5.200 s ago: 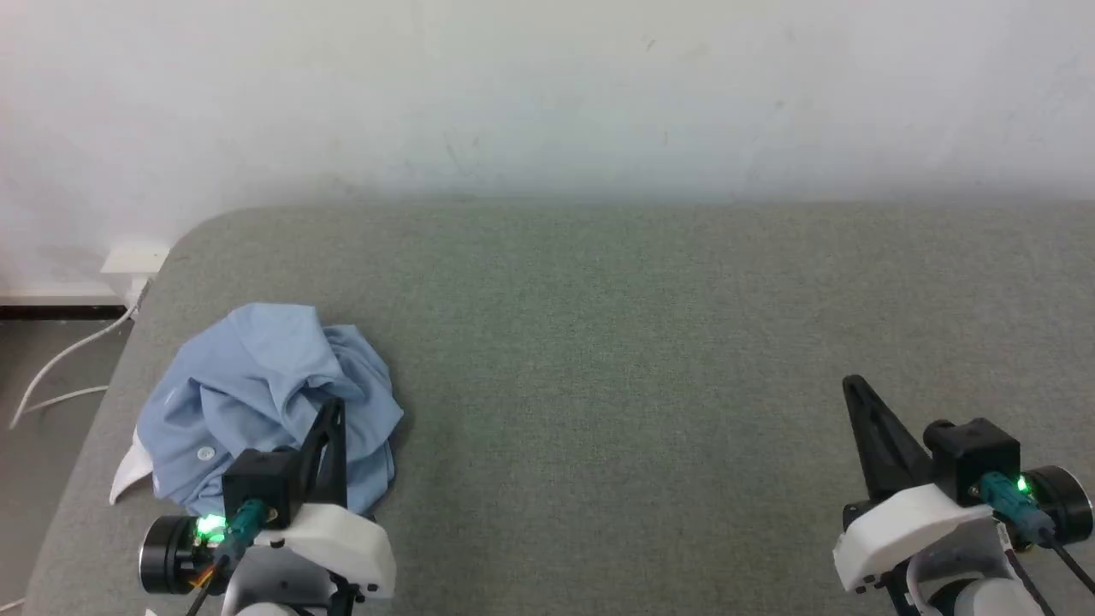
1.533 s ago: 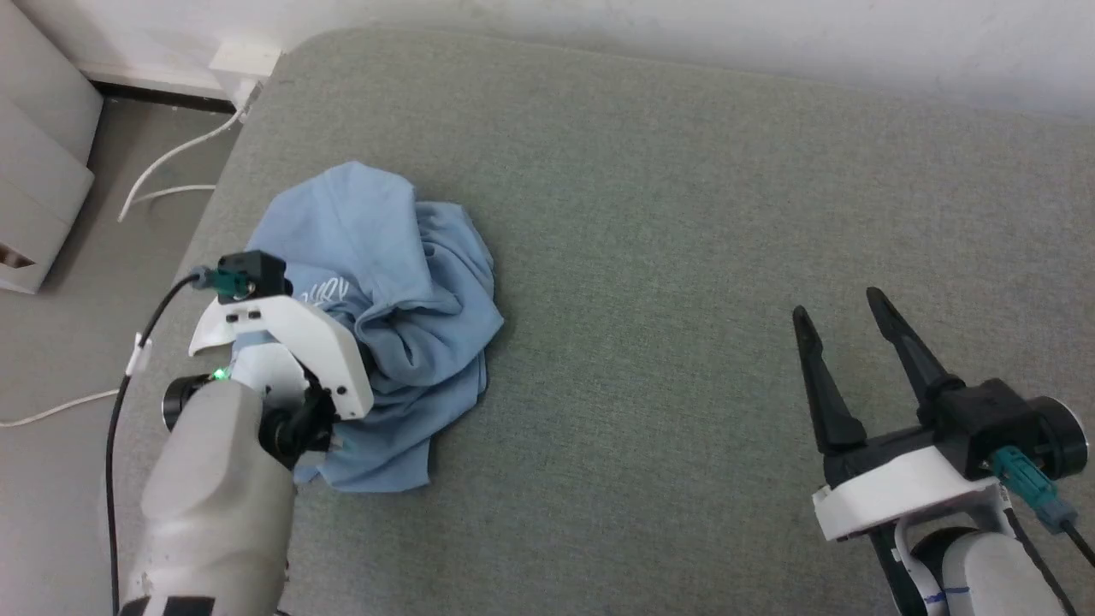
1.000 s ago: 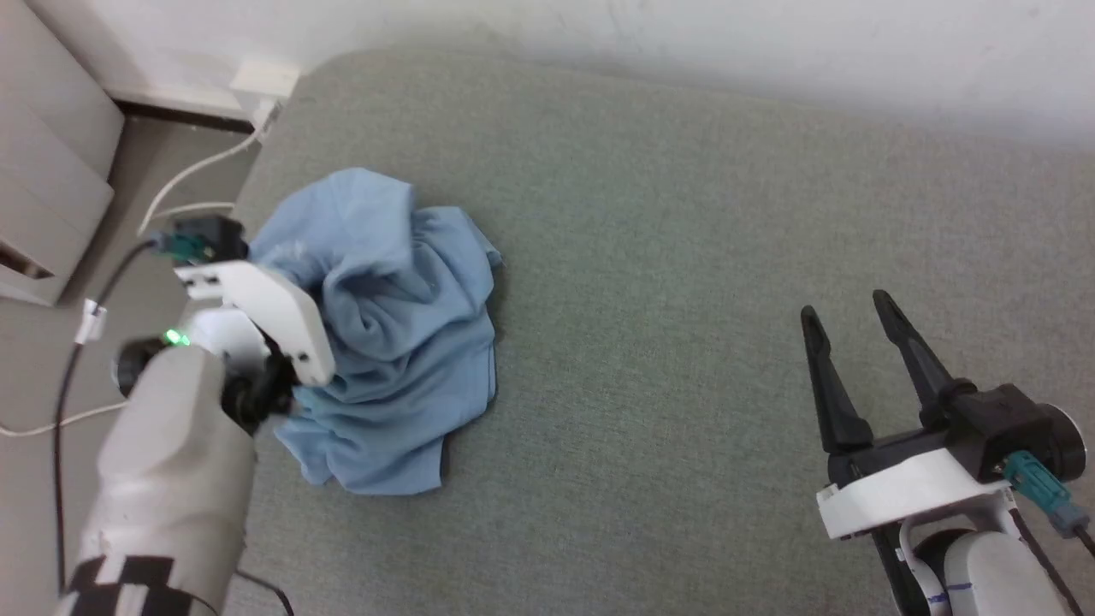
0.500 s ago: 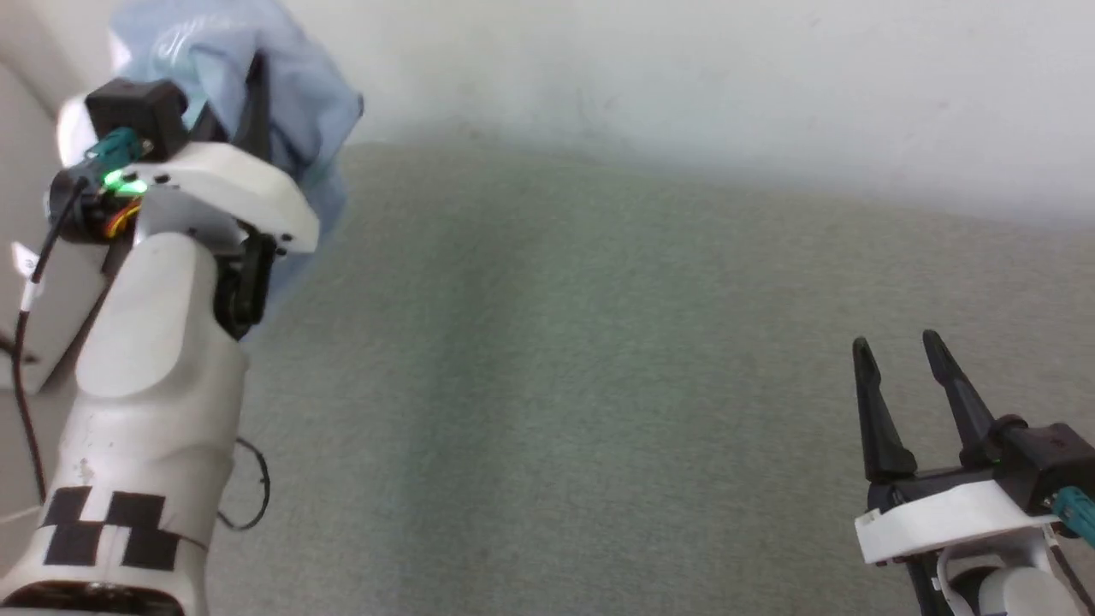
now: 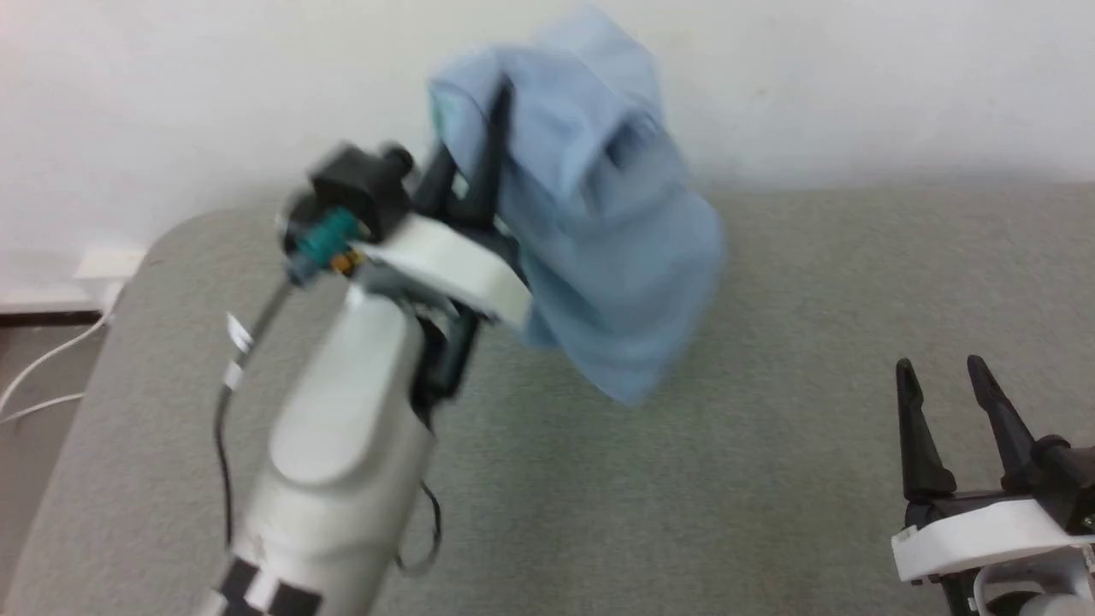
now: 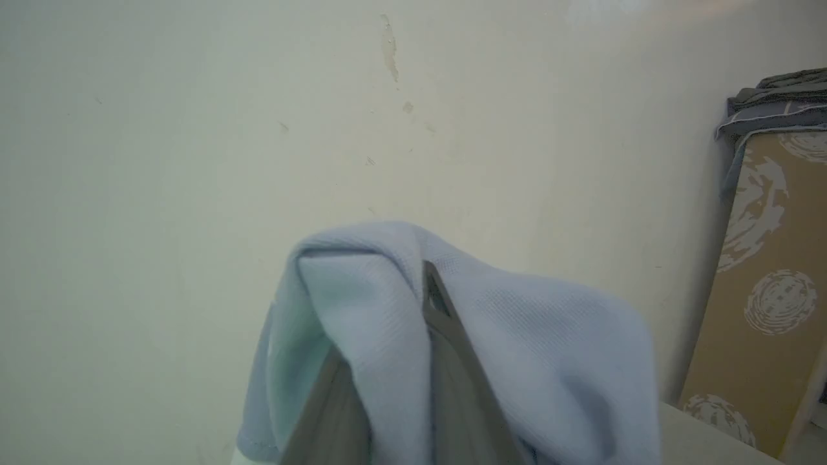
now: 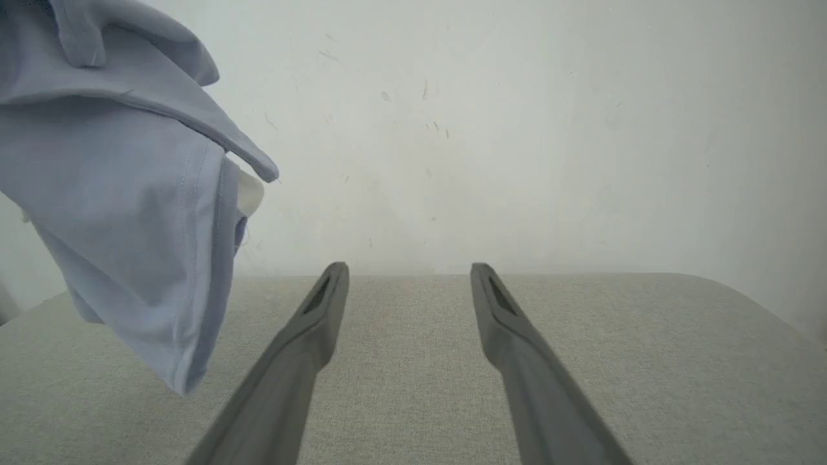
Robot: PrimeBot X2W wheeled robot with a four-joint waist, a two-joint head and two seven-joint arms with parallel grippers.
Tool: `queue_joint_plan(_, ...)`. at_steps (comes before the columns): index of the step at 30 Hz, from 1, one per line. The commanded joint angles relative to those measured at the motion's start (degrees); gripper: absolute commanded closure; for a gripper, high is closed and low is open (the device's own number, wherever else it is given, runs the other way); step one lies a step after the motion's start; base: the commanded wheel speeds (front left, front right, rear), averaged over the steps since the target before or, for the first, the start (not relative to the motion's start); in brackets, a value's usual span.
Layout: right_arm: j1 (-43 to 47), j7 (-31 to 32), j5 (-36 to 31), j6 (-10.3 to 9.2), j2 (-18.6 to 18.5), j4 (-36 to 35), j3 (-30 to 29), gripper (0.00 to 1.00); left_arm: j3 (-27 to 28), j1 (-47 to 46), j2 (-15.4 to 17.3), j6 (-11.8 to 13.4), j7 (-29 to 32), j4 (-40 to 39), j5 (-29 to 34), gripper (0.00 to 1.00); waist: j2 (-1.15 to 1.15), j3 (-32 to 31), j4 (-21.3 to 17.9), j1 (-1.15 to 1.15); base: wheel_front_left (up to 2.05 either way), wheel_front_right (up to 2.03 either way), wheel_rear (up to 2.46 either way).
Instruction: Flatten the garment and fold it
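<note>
The garment point(image 5: 599, 231) is a light blue shirt hanging bunched in the air above the grey table point(image 5: 770, 282), clear of its surface. My left gripper point(image 5: 488, 111) is raised high and shut on a fold of the garment point(image 6: 387, 310), whose cloth drapes over both fingers. The hanging garment point(image 7: 129, 213) also fills the upper left of the right wrist view. My right gripper point(image 5: 941, 381) stands open low at the right with nothing between its fingers point(image 7: 310, 329).
A white wall point(image 5: 855, 85) rises behind the table. White cables point(image 5: 43, 376) lie on the floor past the table's rounded left corner. A brown patterned board point(image 6: 769, 290) with grey cloth on top leans at the far right.
My left arm has swung the held garment from the far left toward the middle, still lifted off the table. The camera has shifted too. My right gripper stays open.
</note>
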Motion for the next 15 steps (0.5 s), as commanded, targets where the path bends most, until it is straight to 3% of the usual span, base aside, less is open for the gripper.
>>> queue_joint_plan(1,0.4,0.2,0.2,-0.11,0.1,-0.5,-0.2,0.00,-0.8,2.4,-0.3,-0.1,-0.4,-0.3,-0.9,1.00,0.00,1.2,-3.5,0.00,0.00,0.00,0.00)
queue_joint_plan(10,-0.6,0.5,0.7,-0.11,0.1,-1.0,0.0,0.00,-11.5,19.4,-1.3,1.6,3.6,8.7,-6.0,1.00,0.00,3.8,-4.1,0.00,0.00,0.00,0.00)
queue_joint_plan(11,-0.8,0.5,0.6,-0.11,0.1,-0.9,0.1,0.00,-12.5,20.3,-1.3,1.6,3.6,9.8,-6.3,0.72,0.00,3.8,-3.9,0.00,0.00,0.00,0.00)
queue_joint_plan(12,-0.9,0.5,0.5,-0.11,0.1,-0.8,0.2,0.00,-13.3,21.0,-1.4,1.7,3.4,10.4,-6.7,0.00,0.00,3.6,-3.7,0.00,0.00,0.00,0.00)
queue_joint_plan(15,-0.9,0.5,0.2,-0.11,0.1,-0.6,0.2,0.00,-15.2,22.5,-1.4,2.1,1.7,10.1,-8.0,0.00,0.00,2.8,-2.7,0.00,0.00,0.00,0.00)
